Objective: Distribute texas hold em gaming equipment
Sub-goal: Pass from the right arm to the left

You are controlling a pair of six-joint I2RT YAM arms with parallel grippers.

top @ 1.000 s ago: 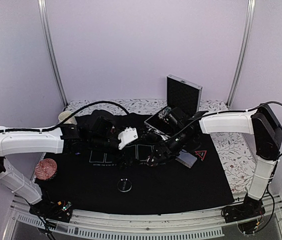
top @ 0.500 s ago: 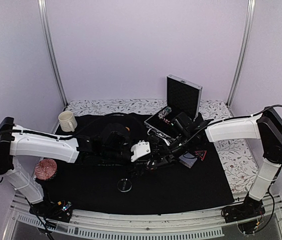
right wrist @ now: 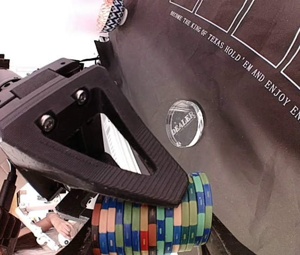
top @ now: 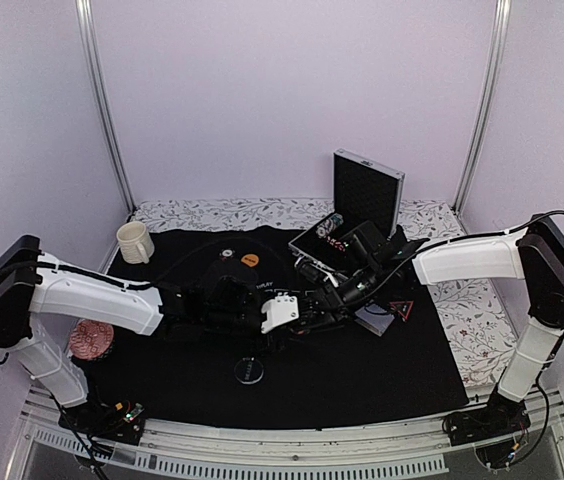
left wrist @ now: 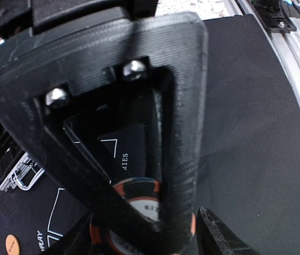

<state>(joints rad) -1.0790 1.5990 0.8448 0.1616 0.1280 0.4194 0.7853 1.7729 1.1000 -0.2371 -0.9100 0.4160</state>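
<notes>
Clamps a sideways stack of striped poker chips (right wrist: 128, 226) in the right gripper (right wrist: 163, 218), fingers pressed onto the chip rims, blue, green, red and orange edges showing

Reaches in from the left with the left gripper (left wrist: 190, 236), almost tip to tip with the right one over the middle of the black mat (top: 362, 390)

Shows one orange-and-black-edged chip (left wrist: 139, 207) between the left fingers, seen partly through the cut-out of the near finger; can't tell whether pinched or only straddled, so no call on apart or together

Finds the clear DEALER button (top: 250, 372) flat on the mat, nearer the arm bases than the grippers, touching neither

Finds the orange disc (top: 251, 261) and the black-and-white disc (top: 227, 254) just beside each other on the far part of the mat

Spots a pinkish patterned disc (top: 90, 338) at the mat's left edge, partly tucked under the left arm

Spots the red-edged triangle marker (top: 400, 307) on the right side of the mat, grey-blue cards (top: 372, 321) just beside it, toward the grippers

Notes the silver case (top: 367, 190) at the far right, lid upright, contents of its tray too small to tell

Notes the cream mug (top: 134, 241) upright by the mat's far-left corner, floral-cloth surface (top: 462, 300) along the far and right sides of the mat
</notes>
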